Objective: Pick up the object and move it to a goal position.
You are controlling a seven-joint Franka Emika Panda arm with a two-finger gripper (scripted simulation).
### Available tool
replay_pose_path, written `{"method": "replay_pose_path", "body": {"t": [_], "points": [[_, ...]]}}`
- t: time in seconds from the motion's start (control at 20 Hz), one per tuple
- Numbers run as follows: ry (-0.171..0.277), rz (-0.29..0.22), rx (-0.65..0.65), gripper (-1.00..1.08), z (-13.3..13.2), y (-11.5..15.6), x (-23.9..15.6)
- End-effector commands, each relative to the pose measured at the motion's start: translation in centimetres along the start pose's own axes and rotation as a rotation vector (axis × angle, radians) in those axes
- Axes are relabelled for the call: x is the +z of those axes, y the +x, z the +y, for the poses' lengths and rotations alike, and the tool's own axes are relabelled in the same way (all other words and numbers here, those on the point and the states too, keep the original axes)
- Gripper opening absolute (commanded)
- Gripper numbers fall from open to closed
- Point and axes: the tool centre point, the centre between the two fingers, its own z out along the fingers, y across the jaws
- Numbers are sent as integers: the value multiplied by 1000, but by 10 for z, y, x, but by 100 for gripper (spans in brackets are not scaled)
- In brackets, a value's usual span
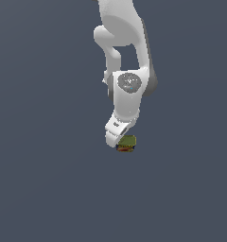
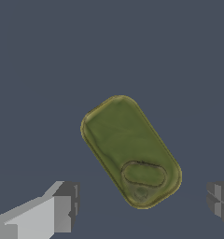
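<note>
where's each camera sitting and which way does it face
Exterior view: off the arm, facing the white arm, whose gripper hangs just above the object.
Wrist view: on the wrist, looking straight down at the object's olive top; two grey fingertips show, spread wide.
Shared: the object and gripper.

No readable text, label, brand or number shows on the object [image 2: 130,150] or elsewhere.
</note>
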Motion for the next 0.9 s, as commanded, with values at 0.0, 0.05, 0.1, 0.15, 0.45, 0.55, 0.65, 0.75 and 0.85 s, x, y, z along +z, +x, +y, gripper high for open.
{"method": "replay_pose_path", "body": {"t": [0.0,0.05,0.1,0.15,0.45,0.55,0.65,0.75,0.85], "points": [[-2,1,-75,100,0,2,2],[-3,1,-105,100,-1,3,2],[-4,1,-134,100,-1,4,3],[-5,1,-164,100,-1,4,3],[-10,3,-339,100,-2,9,7],[-12,4,-393,100,-2,11,8],[-13,4,-440,100,-2,12,9],[-15,5,-482,100,-3,14,9],[-16,5,-518,100,-3,15,10]]}}
